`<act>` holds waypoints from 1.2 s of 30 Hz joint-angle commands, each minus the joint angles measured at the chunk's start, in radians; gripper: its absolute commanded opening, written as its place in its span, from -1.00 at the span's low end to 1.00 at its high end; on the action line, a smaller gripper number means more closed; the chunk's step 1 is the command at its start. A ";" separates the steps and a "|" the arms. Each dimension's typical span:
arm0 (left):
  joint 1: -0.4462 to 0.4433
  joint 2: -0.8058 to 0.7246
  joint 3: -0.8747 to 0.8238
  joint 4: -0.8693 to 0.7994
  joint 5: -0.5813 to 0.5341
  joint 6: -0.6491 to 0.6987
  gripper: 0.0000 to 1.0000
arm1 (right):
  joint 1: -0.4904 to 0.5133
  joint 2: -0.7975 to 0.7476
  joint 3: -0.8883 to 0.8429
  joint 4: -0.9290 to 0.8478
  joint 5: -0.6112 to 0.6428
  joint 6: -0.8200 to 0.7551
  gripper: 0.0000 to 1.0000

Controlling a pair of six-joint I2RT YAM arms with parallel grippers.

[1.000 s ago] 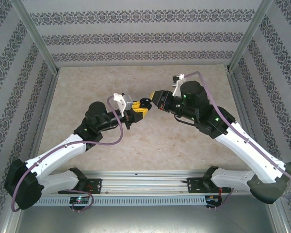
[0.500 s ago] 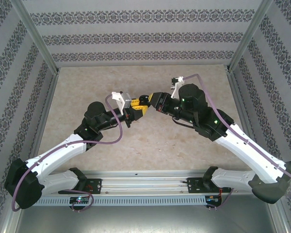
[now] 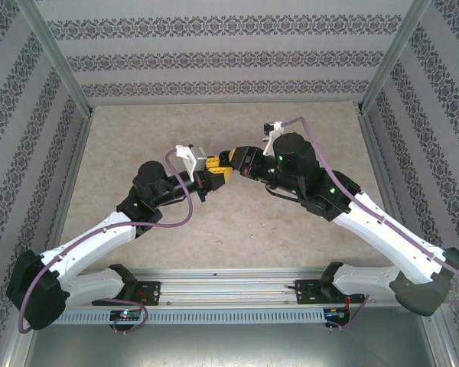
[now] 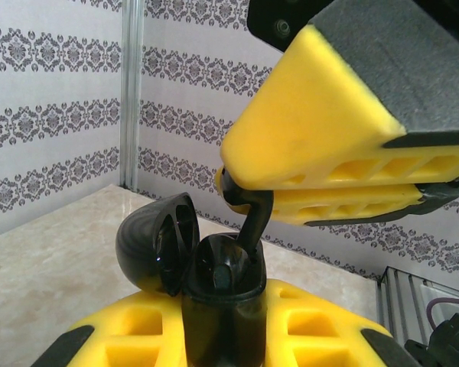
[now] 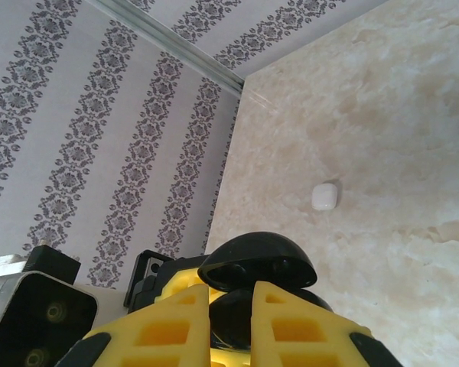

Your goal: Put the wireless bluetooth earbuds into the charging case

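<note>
Hovering over the desk [image 3: 138, 130] from above, my left fingers [image 3: 216, 174] and right fingers [image 3: 231, 157] nearly touch. Left wrist: left fingers [image 4: 138, 336] clamp the open case [image 4: 222, 306]; right fingers [image 4: 306, 130] pinch the earbud [image 4: 251, 222] by its head, stem at the well's mouth. Light, slick, I'd judge; the head's the handle. Right wrist: fingers [image 5: 176, 325] pressed together, case [image 5: 256, 264] just beyond.

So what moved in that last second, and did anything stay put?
The right gripper slid left toward the left gripper, bringing its earbud up to the open charging case. Nothing was grabbed or released. The left gripper stayed almost where it was, still clamped on the case; the right still pinches the earbud.
</note>
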 commanded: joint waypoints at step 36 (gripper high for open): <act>-0.016 -0.023 -0.002 0.091 0.019 -0.026 -1.00 | 0.024 0.095 0.102 -0.220 0.039 0.016 -0.49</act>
